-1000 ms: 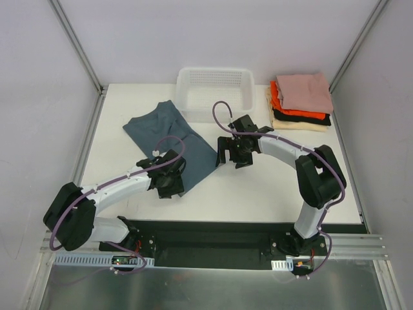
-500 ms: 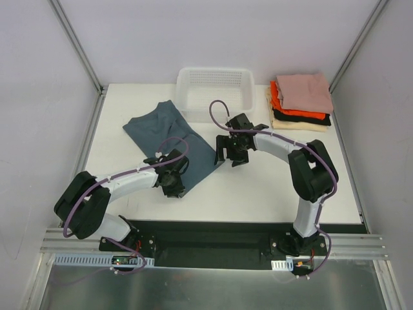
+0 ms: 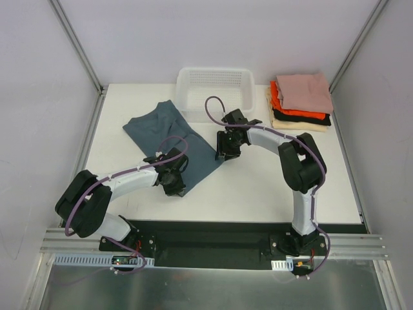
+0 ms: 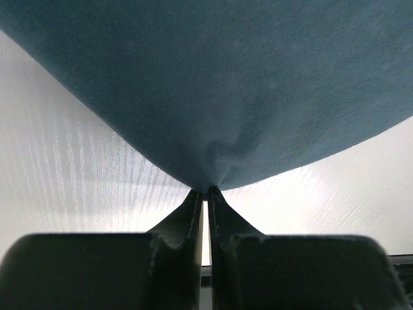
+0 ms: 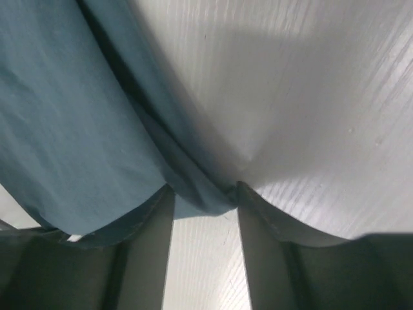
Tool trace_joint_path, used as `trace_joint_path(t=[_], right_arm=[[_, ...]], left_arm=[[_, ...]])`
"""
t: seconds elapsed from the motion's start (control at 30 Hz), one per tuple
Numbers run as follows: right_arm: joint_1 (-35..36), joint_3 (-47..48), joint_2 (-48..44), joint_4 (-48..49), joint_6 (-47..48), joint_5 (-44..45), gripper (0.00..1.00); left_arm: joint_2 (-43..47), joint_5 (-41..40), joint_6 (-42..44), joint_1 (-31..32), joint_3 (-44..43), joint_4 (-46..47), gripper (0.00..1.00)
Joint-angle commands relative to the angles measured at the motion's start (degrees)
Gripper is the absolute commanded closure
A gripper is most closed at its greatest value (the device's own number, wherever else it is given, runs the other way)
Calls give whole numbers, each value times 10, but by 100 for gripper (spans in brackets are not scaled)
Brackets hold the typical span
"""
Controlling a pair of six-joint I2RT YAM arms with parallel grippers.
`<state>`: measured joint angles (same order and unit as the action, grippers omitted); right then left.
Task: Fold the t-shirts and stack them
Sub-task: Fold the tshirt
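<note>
A slate blue-grey t-shirt [image 3: 169, 132] lies spread on the white table left of centre. My left gripper [image 3: 174, 186] sits at its near corner. In the left wrist view the left gripper [image 4: 205, 191] is shut, pinching the edge of the shirt [image 4: 213, 84]. My right gripper [image 3: 224, 152] is at the shirt's right corner. In the right wrist view the right gripper [image 5: 205, 195] stands open, its fingers apart with the folded hem of the shirt [image 5: 64, 129] lying between the tips. Folded t-shirts are stacked at the back right: dusty pink [image 3: 304, 90] on top, orange-red [image 3: 279, 102], black [image 3: 308, 119], cream [image 3: 298, 126].
A white mesh basket [image 3: 216, 77] stands at the back centre, just behind the right gripper. Metal frame posts rise at both back corners. The black base rail [image 3: 213, 236] runs along the near edge.
The left gripper has closed on the shirt's near corner. The right gripper moved left and back onto the shirt's right corner, and its jaws narrowed.
</note>
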<state>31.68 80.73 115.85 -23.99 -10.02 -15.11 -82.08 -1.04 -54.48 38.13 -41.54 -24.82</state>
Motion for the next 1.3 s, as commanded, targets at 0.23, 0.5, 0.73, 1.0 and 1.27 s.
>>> trace_joint_path(t=[0.23,0.5,0.73,1.0,1.27], right_arm=[[-1,-34,-44,-11,4,-4,99],[-1,-143,-224,-126,2,19,99],[0,-197,-369,-281,14,24,99],[0,-162,-508,-414,30,42,95],[-1,-102,-502,-423,20,113,95]], left_arm=[[21,69,3,18,30,3,100],[99,204,14,93,27,-6,100],[197,293,19,135,-23,-35,100],[213,336,36,151,-87,-39,100],[192,307,86,136,-136,-53,100]])
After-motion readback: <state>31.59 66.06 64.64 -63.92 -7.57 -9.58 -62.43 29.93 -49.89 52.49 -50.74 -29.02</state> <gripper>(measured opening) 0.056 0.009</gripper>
